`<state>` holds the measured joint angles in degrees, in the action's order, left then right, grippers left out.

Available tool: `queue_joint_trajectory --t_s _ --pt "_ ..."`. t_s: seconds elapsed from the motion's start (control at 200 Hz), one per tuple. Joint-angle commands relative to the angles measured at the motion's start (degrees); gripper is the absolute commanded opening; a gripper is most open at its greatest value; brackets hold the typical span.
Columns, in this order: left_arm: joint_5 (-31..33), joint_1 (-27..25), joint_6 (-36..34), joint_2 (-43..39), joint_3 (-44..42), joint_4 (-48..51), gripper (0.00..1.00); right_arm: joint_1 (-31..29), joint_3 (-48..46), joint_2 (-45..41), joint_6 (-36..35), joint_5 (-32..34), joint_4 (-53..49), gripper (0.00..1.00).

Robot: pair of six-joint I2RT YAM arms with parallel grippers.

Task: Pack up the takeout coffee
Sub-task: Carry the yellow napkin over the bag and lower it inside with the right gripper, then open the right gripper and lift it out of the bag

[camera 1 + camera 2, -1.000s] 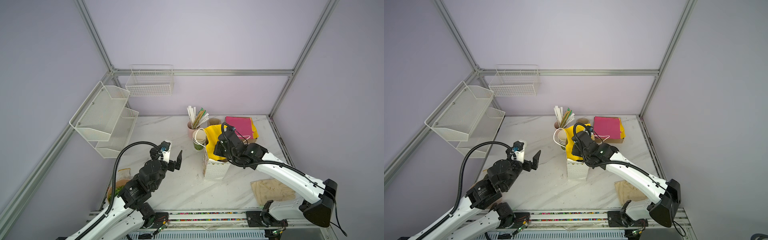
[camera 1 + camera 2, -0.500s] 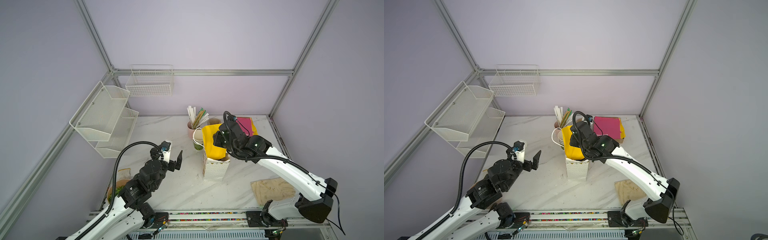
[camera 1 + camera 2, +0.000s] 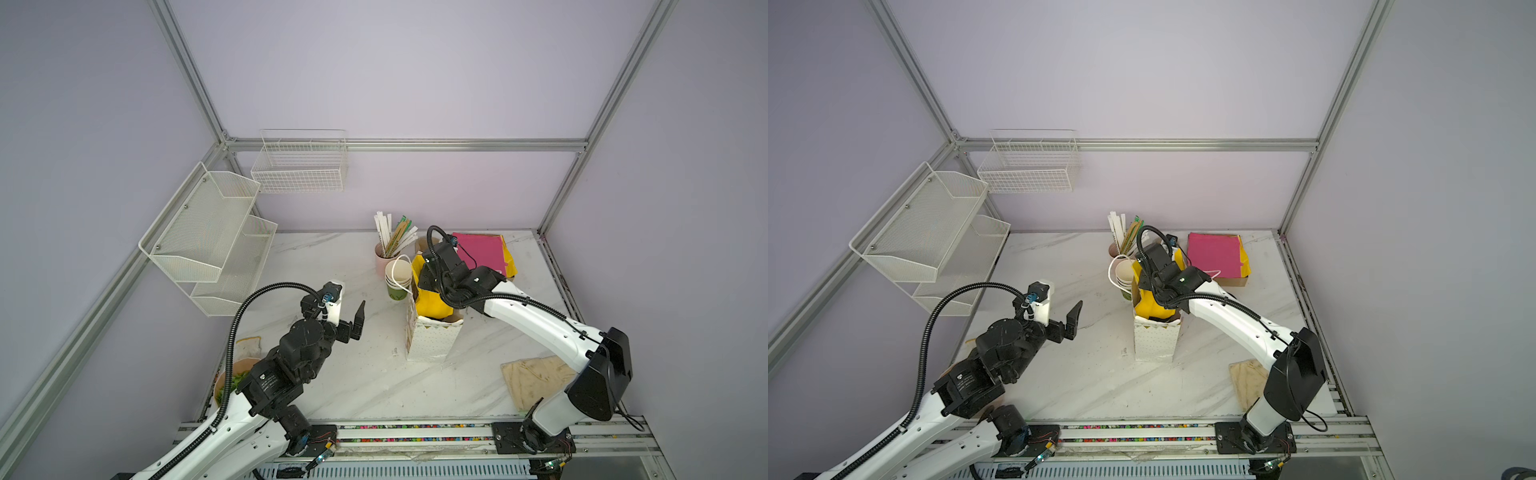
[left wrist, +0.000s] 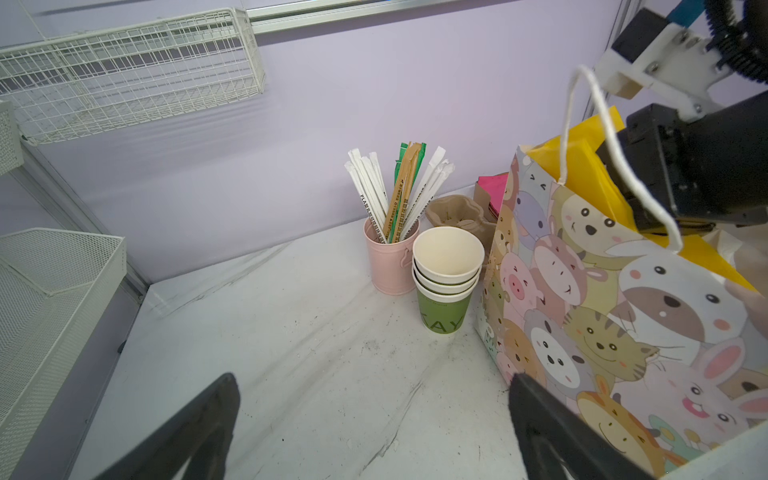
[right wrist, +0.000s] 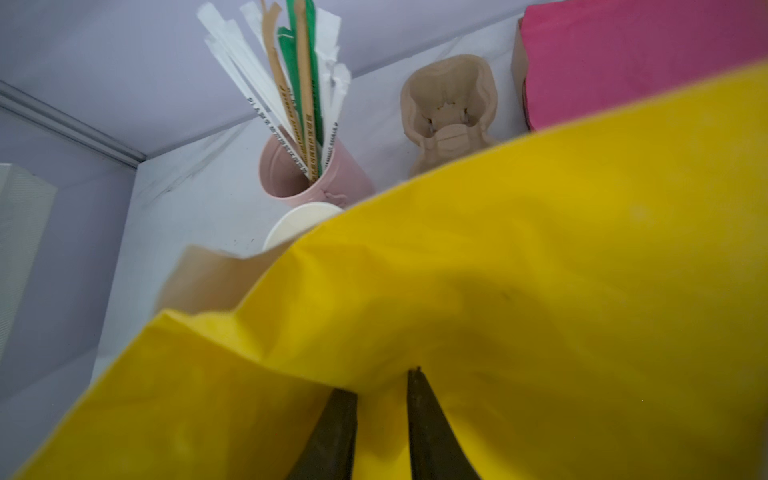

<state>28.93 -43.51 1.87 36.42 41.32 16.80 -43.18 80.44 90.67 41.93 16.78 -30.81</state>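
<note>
The takeout coffee is hidden; only a dark patch shows in the mouth of the cartoon-printed paper bag (image 3: 428, 345) (image 3: 1152, 343) (image 4: 602, 311). A yellow paper sheet (image 3: 432, 307) (image 5: 540, 249) sticks up out of the bag. My right gripper (image 3: 428, 291) (image 5: 382, 380) hangs over the bag's mouth, pressed into this sheet. Its jaws stand a narrow gap apart, and a fold of the yellow paper covers one tip. My left gripper (image 3: 347, 316) (image 4: 371, 380) hovers wide open above the table left of the bag, holding nothing.
A nested stack of green cups (image 3: 397, 282) (image 4: 446, 291) and a pink cup of straws (image 3: 381, 257) stand just behind the bag. A pulp cup carrier (image 5: 449, 108), pink napkins (image 3: 478, 253), a cloth (image 3: 536, 378), a salad bowl (image 3: 232, 378) and wire shelves (image 3: 208, 237) are around.
My right gripper has shifted over the bag's mouth and its jaws have parted slightly. The yellow paper stands no higher. The left arm has not moved.
</note>
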Motion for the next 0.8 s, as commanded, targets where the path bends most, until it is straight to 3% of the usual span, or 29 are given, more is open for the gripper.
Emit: queue_joint_trajectory --t_s 0.0,0.24,0.375,0.645,0.795 --pt "-0.4 0.2 -0.7 -0.5 -2.7 -2.2 1.00 1.9 -4.6 0.0 2.0 -3.4 2.9 0.24" --pt "-0.5 0.2 -0.7 -0.4 -2.7 -2.1 1.00 2.1 -3.8 -3.0 1.2 -7.1 2.4 0.20" --pt "-0.3 0.2 -0.8 -0.2 -2.7 -2.2 1.00 1.8 2.6 -5.7 -0.8 -7.8 -1.7 0.28" --pt "1.3 0.2 -0.5 -0.2 -3.1 -2.8 1.00 1.6 10.9 -9.7 -5.0 -7.3 -6.7 0.58" --pt "2.8 0.2 0.2 0.3 -3.3 -3.3 1.00 1.7 12.4 -14.3 -7.0 -8.2 -4.5 0.78"
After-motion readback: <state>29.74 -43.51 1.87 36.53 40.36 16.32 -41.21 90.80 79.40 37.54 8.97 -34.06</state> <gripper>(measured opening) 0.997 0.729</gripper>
